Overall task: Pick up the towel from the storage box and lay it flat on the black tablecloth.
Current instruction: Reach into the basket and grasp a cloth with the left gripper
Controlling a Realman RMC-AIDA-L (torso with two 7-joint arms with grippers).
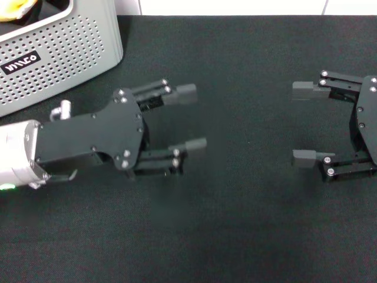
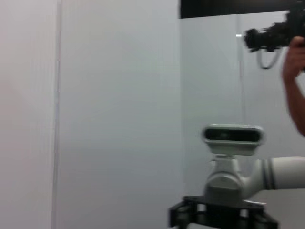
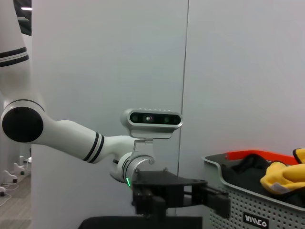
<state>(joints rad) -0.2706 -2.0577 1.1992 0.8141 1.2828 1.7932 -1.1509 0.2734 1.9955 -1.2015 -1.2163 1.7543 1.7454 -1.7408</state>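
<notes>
Head view. Nearest the camera lies bare tablecloth (image 1: 194, 236), matte black and running across the whole width. Over it, at mid-depth, hover the two grippers, facing each other and well apart. The left gripper (image 1: 189, 119) reaches in from the left on its white arm, fingers spread wide with nothing between them; the right gripper (image 1: 306, 124) enters from the right edge, fingers likewise spread and empty. Farthest back, at the left corner, stands the box (image 1: 59, 59), its dotted grey wall and black logo patch turned toward the camera. Only a small yellow scrap of the towel (image 1: 15, 9) shows at its rim here.

Right wrist view. This picture shows what the head view cuts off: the towel (image 3: 281, 179) sits inside the box (image 3: 238, 200), bunched in a yellow heap that rises above the rim, beside dark fabric (image 3: 248, 171) and an orange-red edge. Crumpled so, its long axis and heading cannot be told; no grey-green face or label is visible. The left gripper (image 3: 214, 198) appears front-on, just beside the box wall.

Left wrist view. It shows neither box nor towel, only a pale wall, the right arm's wrist camera (image 2: 232, 135) above part of the right gripper, and a person's hand (image 2: 293, 62) holding a black device at the far edge.
</notes>
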